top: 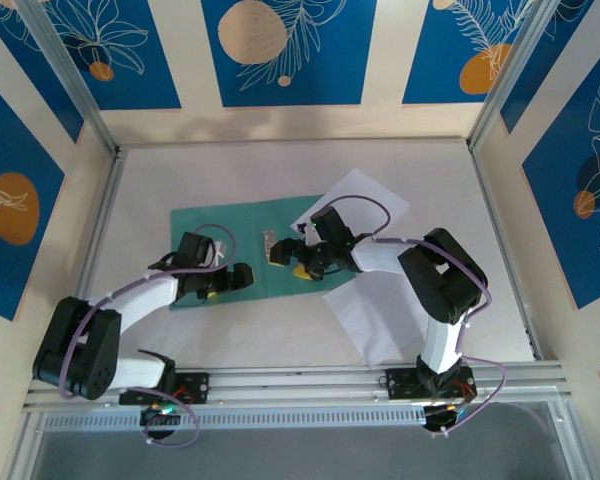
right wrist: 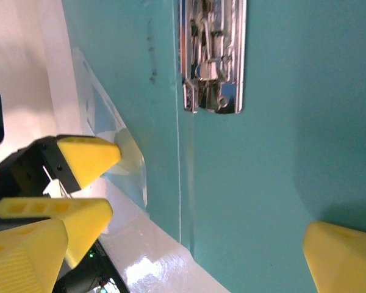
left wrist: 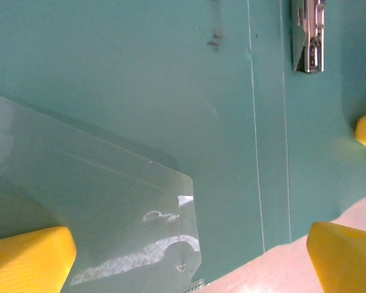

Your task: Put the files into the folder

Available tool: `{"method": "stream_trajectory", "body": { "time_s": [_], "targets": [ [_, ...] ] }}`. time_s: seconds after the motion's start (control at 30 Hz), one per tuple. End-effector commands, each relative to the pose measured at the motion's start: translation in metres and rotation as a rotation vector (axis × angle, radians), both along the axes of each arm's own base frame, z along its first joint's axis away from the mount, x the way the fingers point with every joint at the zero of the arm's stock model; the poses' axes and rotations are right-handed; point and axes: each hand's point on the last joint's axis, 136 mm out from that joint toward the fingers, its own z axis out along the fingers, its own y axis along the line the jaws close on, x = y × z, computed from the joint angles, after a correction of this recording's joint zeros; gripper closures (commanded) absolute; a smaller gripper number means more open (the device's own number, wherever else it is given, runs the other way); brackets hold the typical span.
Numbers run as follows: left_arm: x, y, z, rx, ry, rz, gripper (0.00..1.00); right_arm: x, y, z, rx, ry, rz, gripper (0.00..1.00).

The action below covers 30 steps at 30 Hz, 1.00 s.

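Observation:
The teal-green folder (top: pixel 220 225) lies open and flat on the table, its metal clip (top: pixel 267 243) along the spine. One white file (top: pixel 365 200) lies tilted at the folder's far right corner, partly under the right arm. A second file (top: pixel 370 315) lies on the table to the near right. My left gripper (top: pixel 230 278) hovers open over the folder's near edge, above a clear pocket (left wrist: pixel 110 201) and short of the clip (left wrist: pixel 309 36). Just right of the spine, my right gripper (top: pixel 295 262) is open over the folder (right wrist: pixel 262 159), below the clip (right wrist: pixel 213 55). Neither holds anything.
The two grippers are close together; the left gripper's yellow fingers (right wrist: pixel 85 157) show in the right wrist view. An aluminium rail (top: pixel 310 380) runs along the near edge. Walls and frame posts (top: pixel 500 90) enclose the table on three sides.

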Motion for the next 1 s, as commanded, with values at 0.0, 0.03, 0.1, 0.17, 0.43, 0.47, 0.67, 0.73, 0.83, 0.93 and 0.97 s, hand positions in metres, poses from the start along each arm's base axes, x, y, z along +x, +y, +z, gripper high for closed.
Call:
{"method": "stream_trajectory", "body": {
  "time_s": [0.0, 0.03, 0.1, 0.17, 0.43, 0.47, 0.67, 0.73, 0.83, 0.93, 0.97],
  "targets": [
    [0.006, 0.007, -0.011, 0.039, 0.020, 0.004, 0.00, -0.016, -0.003, -0.008, -0.024, 0.043, 0.008, 0.01],
    [0.009, 0.007, -0.012, 0.037, 0.023, 0.008, 0.00, -0.016, -0.003, -0.008, -0.024, 0.045, 0.008, 0.01],
    [0.013, 0.006, -0.013, 0.034, 0.027, 0.013, 0.00, -0.015, -0.003, -0.008, -0.023, 0.044, 0.005, 0.01],
    [0.018, 0.006, -0.013, 0.038, 0.030, 0.021, 0.00, -0.013, -0.001, -0.007, -0.017, 0.043, 0.006, 0.01],
    [0.025, 0.005, 0.000, 0.032, 0.020, 0.034, 0.00, -0.003, 0.004, 0.013, 0.011, 0.013, 0.012, 0.01],
    [0.025, 0.006, 0.006, 0.038, 0.008, 0.033, 0.00, 0.000, 0.004, 0.018, 0.015, 0.004, 0.012, 0.01],
    [0.036, 0.006, 0.058, 0.104, -0.102, 0.016, 0.00, 0.017, -0.002, 0.068, 0.046, -0.077, 0.023, 0.01],
    [0.042, 0.001, 0.077, 0.121, -0.148, 0.003, 0.00, 0.023, -0.008, 0.085, 0.048, -0.101, 0.018, 0.01],
    [0.054, -0.016, 0.104, 0.133, -0.218, -0.036, 0.00, 0.033, -0.026, 0.109, 0.055, -0.147, -0.014, 0.01],
    [0.069, -0.045, 0.125, 0.123, -0.285, -0.107, 0.00, 0.045, -0.053, 0.124, 0.045, -0.181, -0.074, 0.01],
    [0.075, -0.056, 0.130, 0.122, -0.303, -0.134, 0.00, 0.049, -0.064, 0.126, 0.030, -0.192, -0.098, 0.01]
  ]
}}
